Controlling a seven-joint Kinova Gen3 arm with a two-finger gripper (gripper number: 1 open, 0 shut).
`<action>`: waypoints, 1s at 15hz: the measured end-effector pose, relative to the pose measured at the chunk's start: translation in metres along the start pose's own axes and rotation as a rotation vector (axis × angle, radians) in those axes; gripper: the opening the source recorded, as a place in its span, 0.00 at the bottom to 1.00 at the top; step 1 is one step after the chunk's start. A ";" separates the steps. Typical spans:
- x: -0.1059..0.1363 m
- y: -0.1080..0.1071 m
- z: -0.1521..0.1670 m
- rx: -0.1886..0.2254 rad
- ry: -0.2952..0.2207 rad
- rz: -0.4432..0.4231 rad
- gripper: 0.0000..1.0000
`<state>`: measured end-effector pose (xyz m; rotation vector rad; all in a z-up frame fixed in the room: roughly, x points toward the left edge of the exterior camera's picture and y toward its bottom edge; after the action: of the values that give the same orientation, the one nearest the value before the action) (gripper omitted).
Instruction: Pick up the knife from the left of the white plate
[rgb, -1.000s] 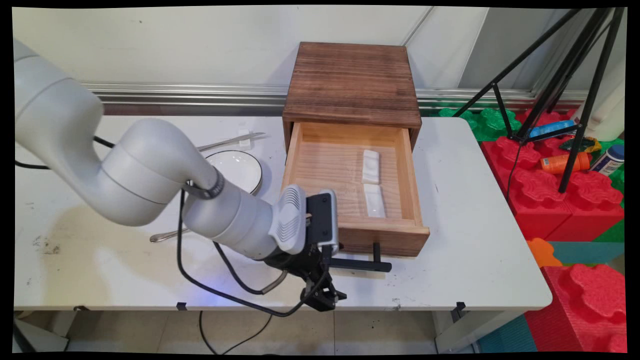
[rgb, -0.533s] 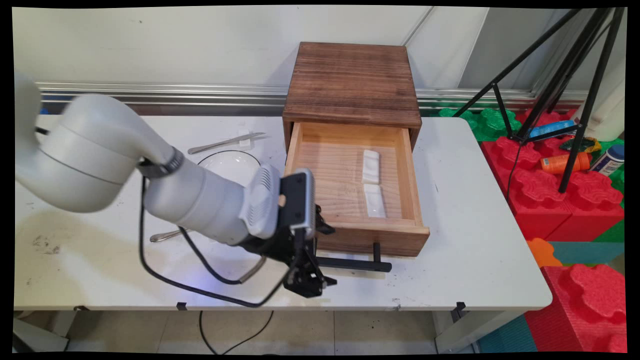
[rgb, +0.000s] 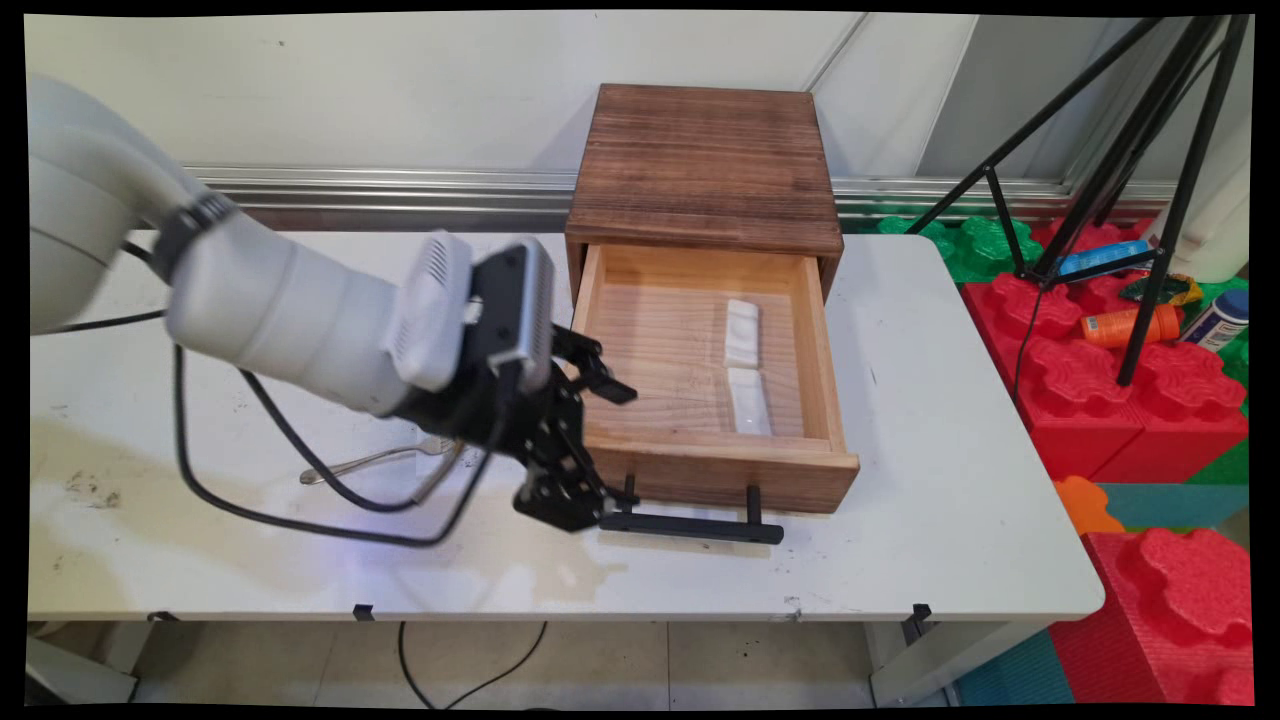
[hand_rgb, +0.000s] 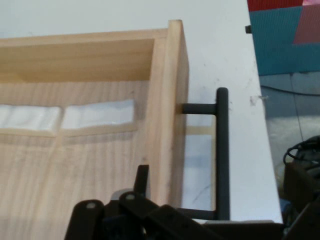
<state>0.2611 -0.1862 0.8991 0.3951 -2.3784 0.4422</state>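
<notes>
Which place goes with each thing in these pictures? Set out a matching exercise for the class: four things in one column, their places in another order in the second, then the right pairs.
Things
1. two white dishes
2. black handle
3. fork
4. gripper

Places
A. on the table, under the arm, left of the drawer
B. inside the open drawer, end to end near its right wall
C. at the drawer's front left corner, one finger over the inside, the other by the handle
D. across the drawer's front, on two short posts

Pairs: 1-B, 2-D, 3-A, 4-C
</notes>
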 end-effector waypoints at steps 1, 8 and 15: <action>-0.001 -0.003 -0.007 0.005 0.004 -0.002 1.00; -0.011 -0.029 -0.051 0.050 0.004 -0.032 1.00; -0.037 -0.078 -0.082 0.123 -0.047 -0.081 1.00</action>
<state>0.3647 -0.2164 0.9494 0.5614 -2.3781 0.5483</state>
